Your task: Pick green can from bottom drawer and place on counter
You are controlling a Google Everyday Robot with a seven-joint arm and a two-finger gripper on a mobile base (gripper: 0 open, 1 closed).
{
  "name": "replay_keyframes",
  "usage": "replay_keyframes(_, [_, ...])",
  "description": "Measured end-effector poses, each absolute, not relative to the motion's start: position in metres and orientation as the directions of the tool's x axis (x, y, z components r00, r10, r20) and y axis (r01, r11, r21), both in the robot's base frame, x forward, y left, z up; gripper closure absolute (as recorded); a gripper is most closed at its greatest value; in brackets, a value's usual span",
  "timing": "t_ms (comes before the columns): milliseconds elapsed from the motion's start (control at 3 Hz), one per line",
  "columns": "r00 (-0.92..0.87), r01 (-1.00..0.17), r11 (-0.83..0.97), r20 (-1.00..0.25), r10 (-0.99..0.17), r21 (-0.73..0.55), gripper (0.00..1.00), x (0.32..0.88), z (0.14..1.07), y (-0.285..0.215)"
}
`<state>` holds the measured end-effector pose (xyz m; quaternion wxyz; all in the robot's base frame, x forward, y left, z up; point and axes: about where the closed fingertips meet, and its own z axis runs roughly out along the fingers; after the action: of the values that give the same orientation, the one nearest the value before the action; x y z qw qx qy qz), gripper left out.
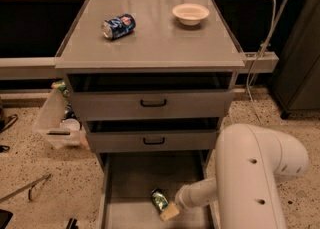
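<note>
The green can (159, 199) lies on its side on the floor of the open bottom drawer (131, 180), near the front middle. My gripper (169, 211) reaches into the drawer from the right, its pale tip right beside the can's lower right end. The white arm (252, 173) fills the lower right of the view. The grey counter (155, 38) tops the cabinet, with nothing of the green can on it.
A blue can (119, 26) lies on its side at the counter's back left. A pale bowl (190, 13) stands at the back right. Two upper drawers with black handles (153, 103) are partly open. A clear bin (57, 123) sits on the floor, left.
</note>
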<state>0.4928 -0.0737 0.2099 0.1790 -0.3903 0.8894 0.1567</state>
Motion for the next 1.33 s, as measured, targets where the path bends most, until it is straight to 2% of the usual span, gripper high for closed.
replay_keyframes(333, [-0.665, -0.717, 0.672, -0.468, -0.582, 0.185, 0.00, 0.489, 0.198, -0.067])
replay_keyframes(1000, [-0.683, -0.700, 0.683, -0.474, -0.555, 0.209, 0.00, 0.485, 0.188, -0.067])
replay_keyframes(1333, [-0.692, -0.695, 0.669, -0.493, -0.526, 0.262, 0.00, 0.476, 0.165, -0.049])
